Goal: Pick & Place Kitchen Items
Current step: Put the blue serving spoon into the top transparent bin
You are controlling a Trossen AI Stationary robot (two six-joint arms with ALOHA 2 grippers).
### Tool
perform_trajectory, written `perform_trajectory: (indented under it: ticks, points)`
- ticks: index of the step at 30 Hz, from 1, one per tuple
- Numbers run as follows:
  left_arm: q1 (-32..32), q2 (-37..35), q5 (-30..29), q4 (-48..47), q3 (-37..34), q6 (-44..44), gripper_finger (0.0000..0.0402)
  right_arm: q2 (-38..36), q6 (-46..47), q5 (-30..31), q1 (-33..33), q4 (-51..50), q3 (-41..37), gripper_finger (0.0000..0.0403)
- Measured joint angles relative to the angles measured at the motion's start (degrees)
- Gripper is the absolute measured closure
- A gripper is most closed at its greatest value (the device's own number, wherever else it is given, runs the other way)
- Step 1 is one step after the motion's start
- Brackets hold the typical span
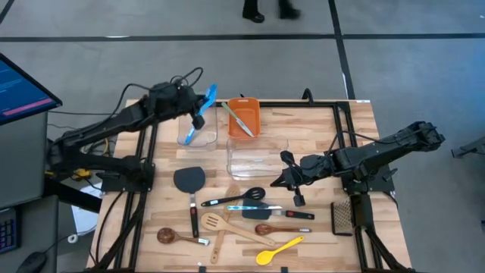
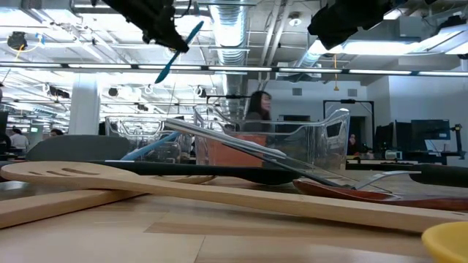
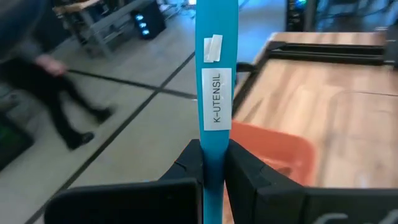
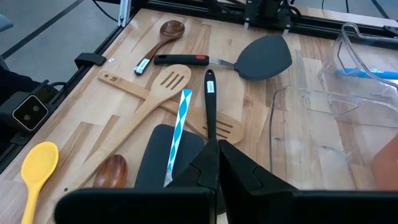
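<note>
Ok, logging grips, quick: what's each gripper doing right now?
Left gripper: shut on the blue utensil, above the tubs.
Right gripper: shut, holding nothing.

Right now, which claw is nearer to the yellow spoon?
Right. The right claw hovers shut high above the table, nearer to the yellow spoon; the left claw is far off, over the tubs.

The left gripper (image 1: 200,115) is held raised at the table's far side, fingers (image 3: 245,171) clamped, while the right gripper (image 1: 290,182) is held closed, empty, above the table's middle.
</note>
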Motion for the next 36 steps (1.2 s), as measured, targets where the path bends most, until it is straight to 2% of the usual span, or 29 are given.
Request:
perform_trajectory:
  ticks: [12,17,25,36]
  points:
    - [9.7,5.3,5.5,-0.1,0.0,-2.6,0.0385,0.0,0.0,0.0,0.0,0.0,0.0,0.0403]
    - [11.7,9.3,5.6,-0.1,0.0,-3.8,0.0385,0.0,0.0,0.0,0.0,0.0,0.0,0.0403]
    - [16.3,14.5,5.6,-0.6,0.0,-10.5,0.0385,0.0,0.0,0.0,0.0,-0.1,0.0,0.0403]
    - [17.8,18.7,7.6,-2.9,0.0,-13.1,0.0385,0.0,0.0,0.0,0.0,-0.8,0.0,0.0403]
